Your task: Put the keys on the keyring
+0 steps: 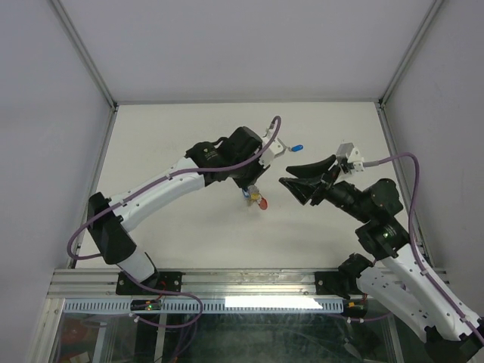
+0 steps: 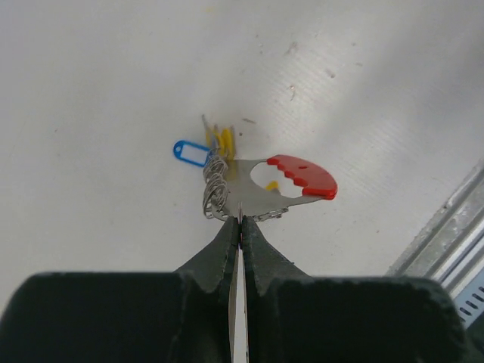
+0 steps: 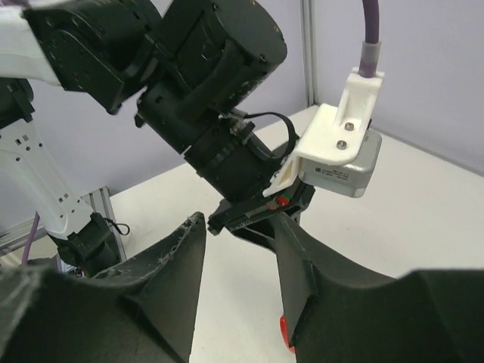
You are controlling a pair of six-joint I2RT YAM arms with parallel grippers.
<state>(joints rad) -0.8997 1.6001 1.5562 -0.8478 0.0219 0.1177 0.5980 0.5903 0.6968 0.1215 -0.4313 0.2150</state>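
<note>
No legible text
No lettering, brand, label or number can be made out in any view.

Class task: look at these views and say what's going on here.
The left fingers are pinched shut on a flat metal tool with a red grip, with the keyring, a blue key tag and yellow keys bunched against it. The right fingers stand open close by, holding nothing. Another blue piece lies apart on the table.

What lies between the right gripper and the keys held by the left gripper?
Only bare table lies there, as the top view shows: the right gripper and the keys in the left gripper stand apart.
</note>
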